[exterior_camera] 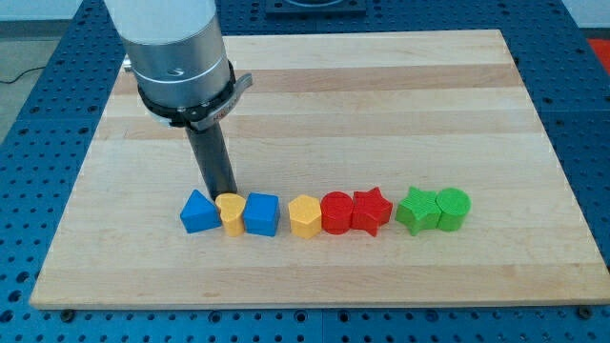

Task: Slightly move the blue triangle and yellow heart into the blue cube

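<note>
The blue triangle (198,212) lies at the left end of a row of blocks near the view's bottom. The yellow heart (230,211) sits right next to it, touching it on its right. The blue cube (261,214) touches the heart's right side. My tip (226,192) stands just above the yellow heart, at its top edge, between the triangle and the cube. The rod rises from there to the arm's silver wrist (181,57).
Further right in the same row lie a yellow hexagon (304,216), a red cylinder (336,211), a red star (371,211), a green star (416,210) and a green cylinder (453,210). The wooden board (381,95) ends some way below the row.
</note>
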Controlling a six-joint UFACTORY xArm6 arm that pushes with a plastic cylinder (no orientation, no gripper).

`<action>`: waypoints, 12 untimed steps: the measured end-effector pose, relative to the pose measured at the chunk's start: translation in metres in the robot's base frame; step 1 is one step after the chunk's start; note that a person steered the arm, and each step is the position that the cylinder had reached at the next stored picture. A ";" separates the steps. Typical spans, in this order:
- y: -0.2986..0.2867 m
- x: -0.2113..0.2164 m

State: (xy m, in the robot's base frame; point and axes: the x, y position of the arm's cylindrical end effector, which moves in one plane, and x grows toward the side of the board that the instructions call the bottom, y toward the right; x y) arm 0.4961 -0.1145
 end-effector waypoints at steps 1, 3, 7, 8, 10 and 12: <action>0.000 -0.001; -0.033 -0.045; -0.090 0.022; -0.084 0.031; -0.079 0.048; -0.072 0.047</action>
State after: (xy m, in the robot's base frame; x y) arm 0.5434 -0.1868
